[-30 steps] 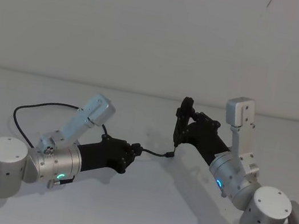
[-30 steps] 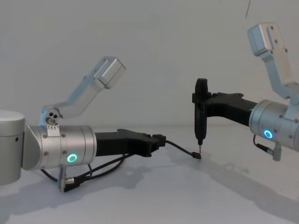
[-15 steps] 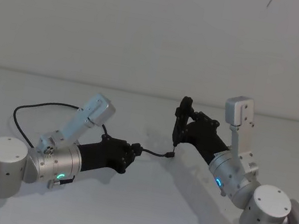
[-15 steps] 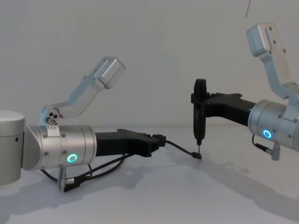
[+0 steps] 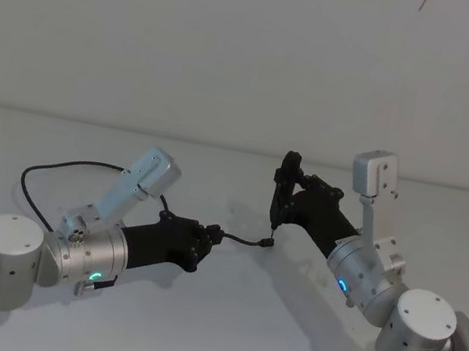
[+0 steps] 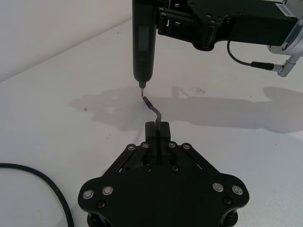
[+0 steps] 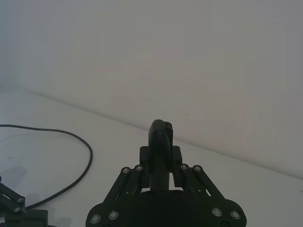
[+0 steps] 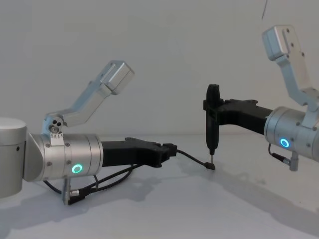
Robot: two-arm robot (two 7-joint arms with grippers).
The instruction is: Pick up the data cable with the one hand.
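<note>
Left claw [image 5: 210,236] sits low at centre of the head view, pinched narrow on the cable [image 5: 241,239] near one end. The short free end juts out toward the right, plug tip resting on the counter [image 5: 217,327]. The rest of the cable loops back past the left arm to the left of the frame. Right claw [image 8: 213,119], right of centre in the chest view, grips a pen-like black tool [image 8: 213,124] upright, its tip just above the plug; touching or not, hard to say from here.

The grasp looks made, so the lift is next: raise the left claw straight and slowly, letting the slack trail without snagging the arm, and keep clear of that tool tip.

No brand, label or writing readable anywhere.
</note>
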